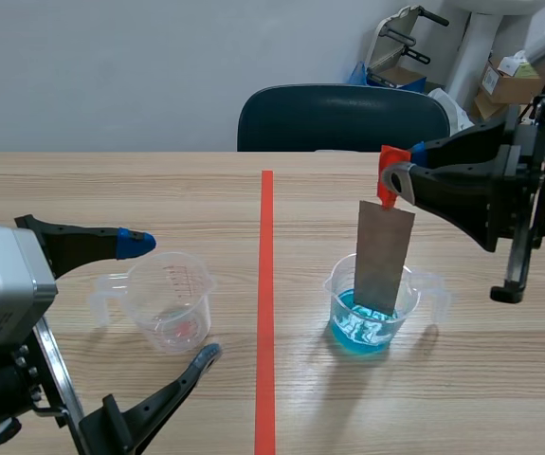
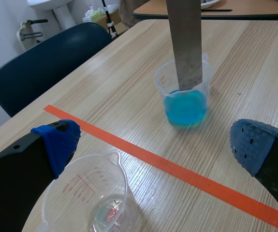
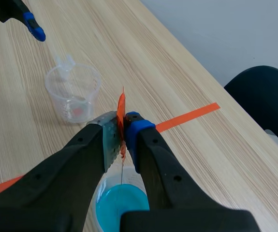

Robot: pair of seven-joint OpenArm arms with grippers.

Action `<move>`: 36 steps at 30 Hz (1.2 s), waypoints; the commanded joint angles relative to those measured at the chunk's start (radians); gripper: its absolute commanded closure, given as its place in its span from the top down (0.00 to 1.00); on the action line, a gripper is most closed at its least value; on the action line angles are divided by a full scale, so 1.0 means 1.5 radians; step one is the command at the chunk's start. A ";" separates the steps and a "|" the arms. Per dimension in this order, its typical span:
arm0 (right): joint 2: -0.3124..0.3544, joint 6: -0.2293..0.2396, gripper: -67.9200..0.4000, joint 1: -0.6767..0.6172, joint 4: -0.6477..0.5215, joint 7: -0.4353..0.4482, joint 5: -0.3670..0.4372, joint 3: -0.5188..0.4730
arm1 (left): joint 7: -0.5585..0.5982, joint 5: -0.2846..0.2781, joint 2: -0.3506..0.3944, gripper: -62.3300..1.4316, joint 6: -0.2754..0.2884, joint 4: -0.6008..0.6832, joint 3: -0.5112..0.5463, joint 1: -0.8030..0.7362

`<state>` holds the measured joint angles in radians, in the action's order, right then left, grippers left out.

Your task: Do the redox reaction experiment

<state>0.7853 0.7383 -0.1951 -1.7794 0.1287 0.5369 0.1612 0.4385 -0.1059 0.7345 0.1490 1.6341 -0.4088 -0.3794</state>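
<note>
A grey metal strip stands upright with its lower end in blue liquid inside a clear beaker, right of the tape line. A red tab tops the strip, and my right gripper is shut on it. In the right wrist view the red tab is pinched between my right gripper, directly above the blue beaker. An empty clear measuring beaker sits left of the line between the fingers of my open left gripper, untouched. The left wrist view shows the empty beaker, my left gripper and the strip ahead.
An orange-red tape line divides the wooden table. A dark blue chair stands behind the far edge, with cardboard boxes at the back right. The two beakers are about a hand's width from the line on either side.
</note>
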 commanded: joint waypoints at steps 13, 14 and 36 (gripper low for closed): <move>-0.030 0.005 0.02 0.009 0.063 0.134 -0.137 0.049 | 0.009 -0.004 -0.002 1.00 -0.003 0.012 0.004 0.004; -0.033 0.005 0.02 0.011 0.069 0.140 -0.150 0.051 | 0.009 -0.004 -0.002 1.00 -0.003 0.012 0.004 0.004; -0.054 0.005 0.02 0.066 0.161 0.218 -0.240 0.096 | 0.009 -0.004 -0.002 1.00 -0.003 0.012 0.004 0.006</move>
<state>0.6922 0.7380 -0.1059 -1.5295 0.4526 0.1722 0.3145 0.4385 -0.1059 0.7345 0.1490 1.6341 -0.4088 -0.3790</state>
